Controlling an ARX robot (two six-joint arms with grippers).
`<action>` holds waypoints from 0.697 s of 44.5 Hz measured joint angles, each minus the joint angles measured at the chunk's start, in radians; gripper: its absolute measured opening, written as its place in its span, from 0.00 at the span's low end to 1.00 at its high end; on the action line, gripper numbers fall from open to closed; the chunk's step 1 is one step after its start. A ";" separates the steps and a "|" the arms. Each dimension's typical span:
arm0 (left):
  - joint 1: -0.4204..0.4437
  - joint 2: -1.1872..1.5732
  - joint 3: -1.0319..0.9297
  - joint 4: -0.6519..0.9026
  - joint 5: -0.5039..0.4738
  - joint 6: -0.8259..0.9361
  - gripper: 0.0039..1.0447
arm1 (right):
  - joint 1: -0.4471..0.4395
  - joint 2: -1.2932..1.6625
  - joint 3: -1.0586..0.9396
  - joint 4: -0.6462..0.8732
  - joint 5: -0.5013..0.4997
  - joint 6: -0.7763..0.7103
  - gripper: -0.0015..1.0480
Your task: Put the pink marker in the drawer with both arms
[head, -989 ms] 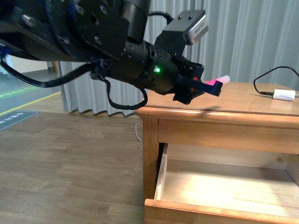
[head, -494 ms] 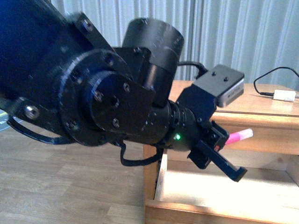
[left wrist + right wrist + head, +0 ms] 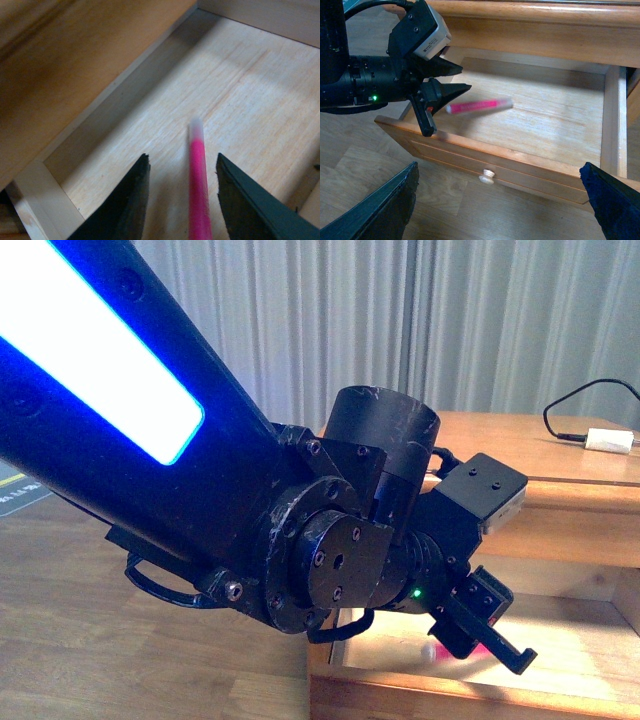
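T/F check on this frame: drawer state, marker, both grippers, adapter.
1. The drawer is open. True.
2. The left gripper is clamped on the marker. False: its jaws are spread, with a gap on each side of the marker.
3. The marker is over the drawer's floor. True; it is blurred, so whether it rests there cannot be told.
4. The right gripper holds the knob. False: it is open and clear of the knob.
5. The adapter lies in the drawer. False: it is on the tabletop.
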 joint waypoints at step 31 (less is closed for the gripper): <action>0.166 -0.900 -0.635 0.136 -0.311 -0.134 0.94 | 0.000 0.000 0.000 0.000 0.000 0.000 0.92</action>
